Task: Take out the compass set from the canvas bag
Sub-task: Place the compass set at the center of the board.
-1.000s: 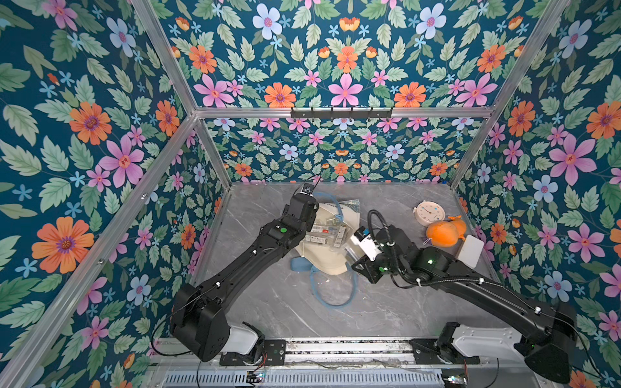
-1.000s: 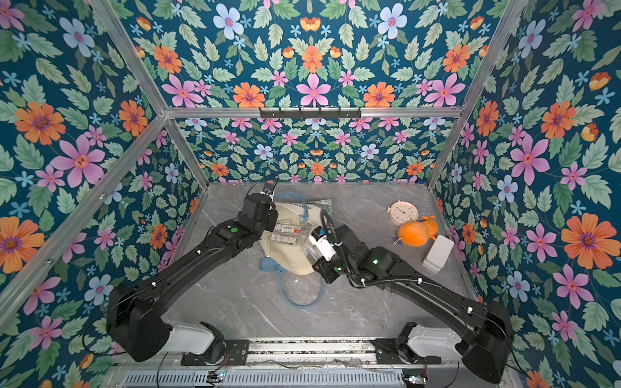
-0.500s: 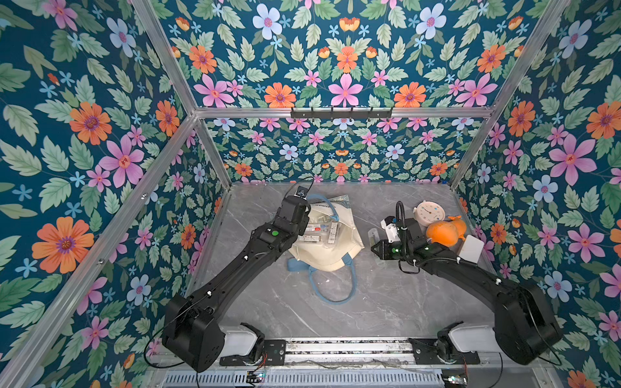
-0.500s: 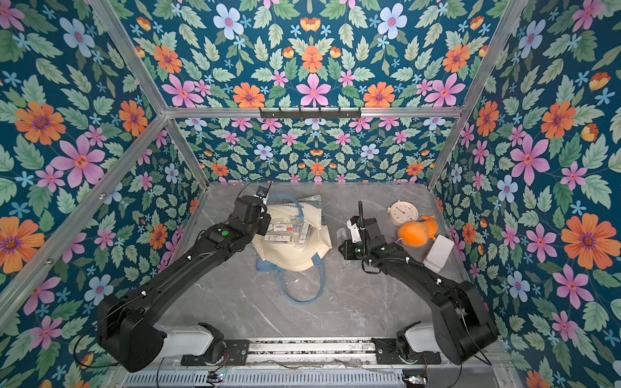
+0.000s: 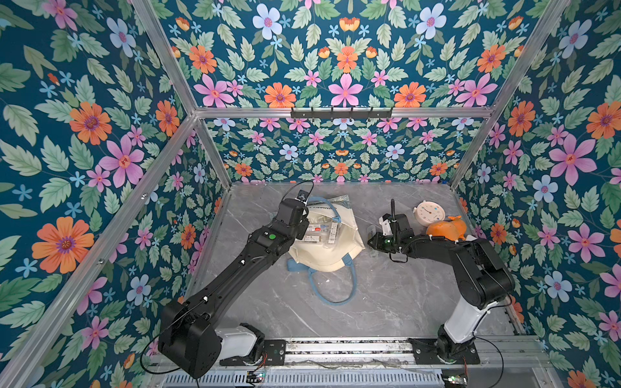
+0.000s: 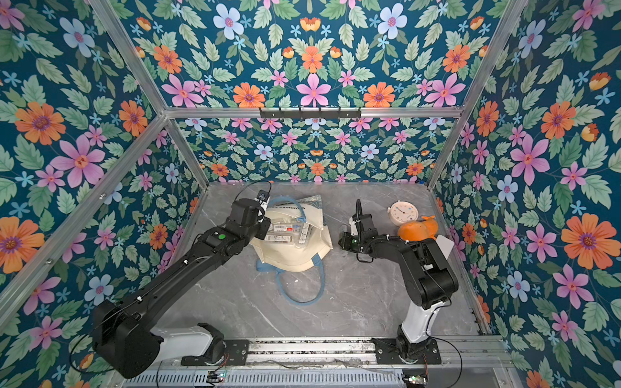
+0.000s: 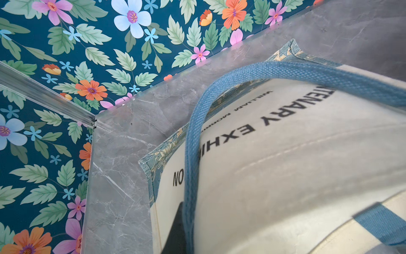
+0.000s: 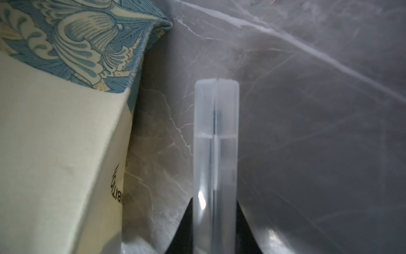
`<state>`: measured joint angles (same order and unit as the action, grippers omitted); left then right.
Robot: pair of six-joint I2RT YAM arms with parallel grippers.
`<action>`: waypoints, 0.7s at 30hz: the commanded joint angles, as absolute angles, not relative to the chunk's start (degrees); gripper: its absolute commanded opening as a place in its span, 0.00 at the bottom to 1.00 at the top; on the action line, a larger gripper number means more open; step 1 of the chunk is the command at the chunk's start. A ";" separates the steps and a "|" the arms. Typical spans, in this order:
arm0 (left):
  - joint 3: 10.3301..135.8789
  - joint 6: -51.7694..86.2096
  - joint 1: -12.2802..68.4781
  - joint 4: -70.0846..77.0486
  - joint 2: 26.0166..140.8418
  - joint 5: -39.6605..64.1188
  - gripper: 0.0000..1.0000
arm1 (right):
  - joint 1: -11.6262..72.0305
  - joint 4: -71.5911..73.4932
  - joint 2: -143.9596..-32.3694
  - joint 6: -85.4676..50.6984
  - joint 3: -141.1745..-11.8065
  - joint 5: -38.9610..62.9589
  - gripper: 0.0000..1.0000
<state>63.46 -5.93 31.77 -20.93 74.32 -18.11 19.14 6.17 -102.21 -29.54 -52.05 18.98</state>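
Note:
The cream canvas bag (image 5: 331,255) (image 6: 292,255) stands open on the grey table, its leaf-patterned band towards the back wall. My left gripper (image 5: 304,223) (image 6: 265,224) sits at the bag's left edge, shut on its cloth and blue strap (image 7: 285,70); one dark finger (image 7: 176,233) shows beside the strap. The compass set (image 8: 216,132) is a clear plastic case outside the bag, just right of it, low over the table. My right gripper (image 5: 373,239) (image 8: 216,220) is shut on it. Both top views show the case (image 6: 343,231) as a faint clear shape.
Several labelled packets (image 5: 319,230) lie inside the open bag. A loose blue handle loop (image 5: 336,289) trails towards the front. A white alarm clock (image 5: 426,212), an orange toy (image 5: 445,228) and a white box (image 6: 445,243) crowd the right back corner.
My right gripper has drawn away from the bag to the right with the clear case in it. The left gripper has shifted slightly towards the front, still gripping the bag.

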 commanded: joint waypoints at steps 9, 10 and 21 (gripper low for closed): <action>63.11 -4.83 31.81 -20.92 73.57 -15.64 0.00 | 18.41 3.78 -104.47 -28.56 -53.65 16.95 0.27; 63.09 -4.83 31.82 -20.92 73.56 -15.68 0.00 | 18.07 3.44 -104.48 -28.39 -53.63 16.80 0.30; 63.21 -4.62 31.82 -20.66 74.09 -15.38 0.00 | 17.02 -2.35 -104.02 -25.47 -54.66 14.27 0.52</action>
<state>63.02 -4.93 31.79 -21.04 73.87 -16.40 17.06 3.44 -104.14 -26.61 -54.46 16.99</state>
